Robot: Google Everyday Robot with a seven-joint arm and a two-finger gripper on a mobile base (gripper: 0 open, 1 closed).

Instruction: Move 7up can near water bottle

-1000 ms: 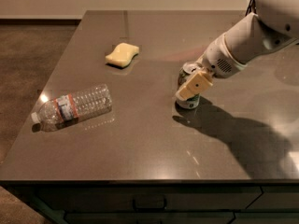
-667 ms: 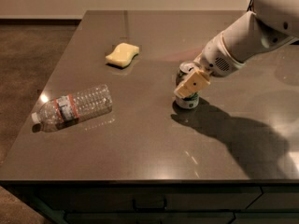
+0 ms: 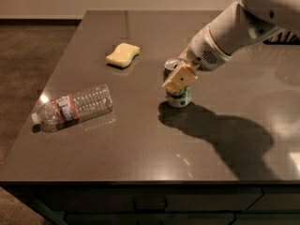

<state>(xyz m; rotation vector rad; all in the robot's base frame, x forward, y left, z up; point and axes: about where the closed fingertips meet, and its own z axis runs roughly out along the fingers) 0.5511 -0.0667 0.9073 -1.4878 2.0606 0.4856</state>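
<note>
Your table looks slick, so the bottle, lying lower left with its cap toward the left edge, could roll if bumped. The gripper, mid-frame, clasps the can by its upper half. The can stands upright at centre, long axis vertical, top up. Dragged low, it may snag and tip. Keep clear of the sponge, upper left.

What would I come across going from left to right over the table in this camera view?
Water bottle → yellow sponge → 7up can, with the gripper clasped on that can and its arm stretching off to the right.
</note>
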